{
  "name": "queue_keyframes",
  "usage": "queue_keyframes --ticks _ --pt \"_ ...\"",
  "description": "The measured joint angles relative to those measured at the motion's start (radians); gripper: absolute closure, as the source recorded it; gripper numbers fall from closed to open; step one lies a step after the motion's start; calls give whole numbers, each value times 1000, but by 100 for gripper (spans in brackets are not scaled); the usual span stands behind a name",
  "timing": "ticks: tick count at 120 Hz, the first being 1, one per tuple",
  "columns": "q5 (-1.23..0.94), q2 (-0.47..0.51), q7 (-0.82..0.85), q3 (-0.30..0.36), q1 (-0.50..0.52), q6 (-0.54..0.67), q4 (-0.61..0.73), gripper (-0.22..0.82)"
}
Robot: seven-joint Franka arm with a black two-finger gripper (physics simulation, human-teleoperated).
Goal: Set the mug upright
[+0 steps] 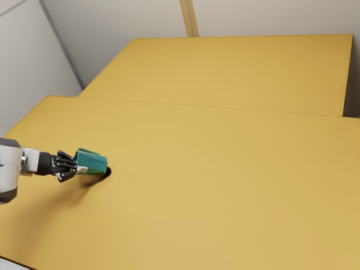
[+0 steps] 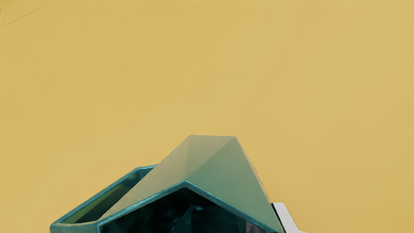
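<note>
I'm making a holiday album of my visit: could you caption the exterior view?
A robot's black gripper at the teal mug, tipped on its side over a yellow table.

Mug (image 2: 213, 161): teal, paling to grey-green and beige outside; interior near-black teal
Rim (image 2: 145, 201): brighter teal
Handle (image 2: 97, 196): teal, olive-green tints
Gripper (image 1: 82, 167): black, light grey at the fingers (image 2: 285, 215)
Arm (image 1: 8, 166), left of the exterior frame: white, dark grey
Table (image 1: 225, 185): plain golden yellow, 1 thin darker line
Shadow (image 1: 84, 194), lower left: brown
Walls (image 1: 129, 17): pale grey
Strip (image 1: 189, 17), top centre: yellow-tan
</note>
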State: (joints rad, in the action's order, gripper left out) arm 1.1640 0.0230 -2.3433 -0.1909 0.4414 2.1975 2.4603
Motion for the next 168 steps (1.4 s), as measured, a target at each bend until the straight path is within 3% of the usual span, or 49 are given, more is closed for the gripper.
queue_keyframes --ticks 17,27,40,59,83,124,142,168 --pt "7 26 -10 3 -8 11 2 76" --pt "-4 69 3 43 8 36 1 77" --pt "-120 136 78 62 -97 84 -2 78" --pt "-500 218 341 67 -241 117 -2 78" --pt "-871 311 771 105 -281 33 0 79" --pt "-1134 196 1375 101 -419 -1 -75 79" --pt "-1157 121 1562 51 -498 6 -131 79" --pt "-1160 64 1767 44 -550 9 -184 79"
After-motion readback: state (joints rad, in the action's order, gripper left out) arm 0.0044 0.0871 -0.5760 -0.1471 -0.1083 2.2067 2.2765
